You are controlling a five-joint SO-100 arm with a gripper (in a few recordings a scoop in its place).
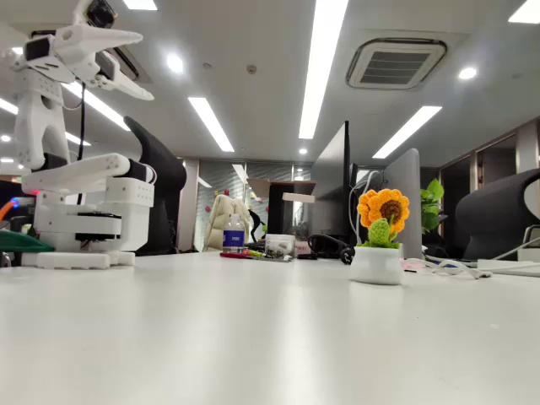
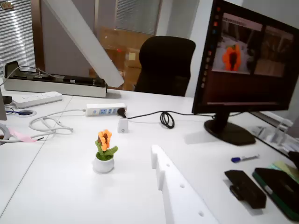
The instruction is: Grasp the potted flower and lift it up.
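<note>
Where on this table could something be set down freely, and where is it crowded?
Free: the bare white tabletop around the potted flower, bordered by the power strip behind. Crowded: the cables at the wrist view's left, and the pen and dark devices right of the monitor stand.

You won't find any lettering here that can be read. In the fixed view, the clear plastic bottle with the blue label on the white worktop is too small and blurred to make out. In the wrist view, the white power strip shows no legible marking.
</note>
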